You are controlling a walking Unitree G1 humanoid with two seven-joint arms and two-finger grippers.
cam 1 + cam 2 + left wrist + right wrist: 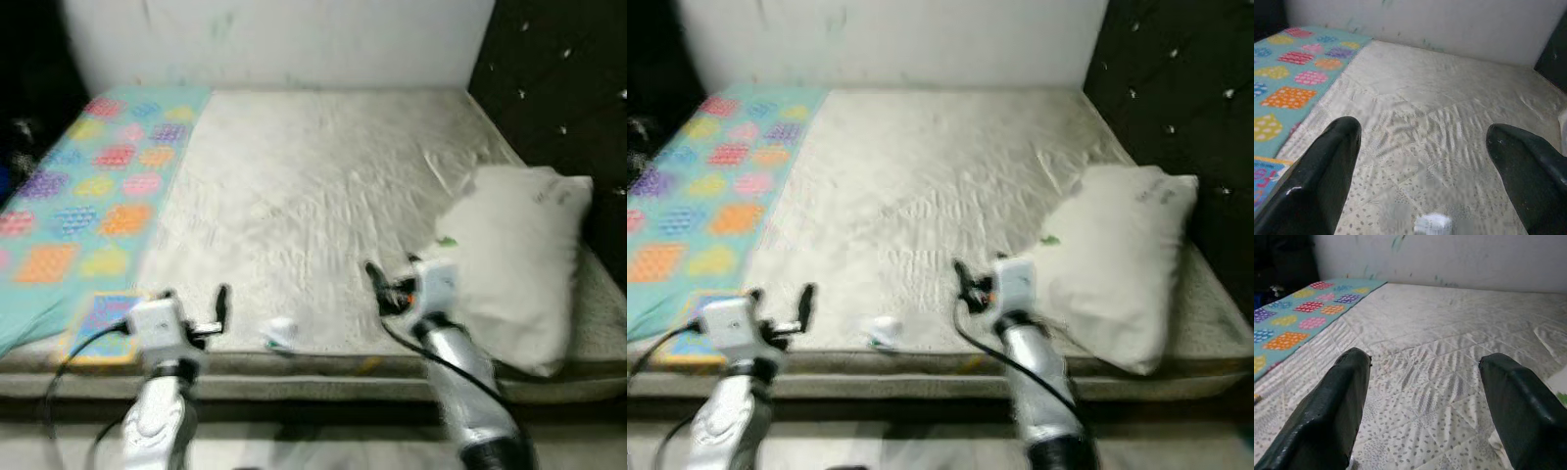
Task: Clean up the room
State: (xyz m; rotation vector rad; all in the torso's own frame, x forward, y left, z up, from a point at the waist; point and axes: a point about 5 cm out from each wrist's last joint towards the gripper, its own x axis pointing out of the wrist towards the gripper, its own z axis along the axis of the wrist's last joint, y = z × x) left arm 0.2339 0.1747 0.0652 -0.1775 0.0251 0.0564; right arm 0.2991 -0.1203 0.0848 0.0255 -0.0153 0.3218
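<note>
Both arms are held fwd over the near edge of the mattress [323, 186]. Left gripper [1422, 147] and right gripper [1422, 377] are spread wide, nothing held. A small white item [282, 333] (blurred, w/ green trim) is seen lying at the edge btwn them; white pillow [514, 259] is seen at right.

Two silver arms with pale, boxy wrist blocks — the left gripper [196, 305] and right gripper [375, 278] each carry long black fingers [1327, 176]; black cables loop beside both forearms.
</note>
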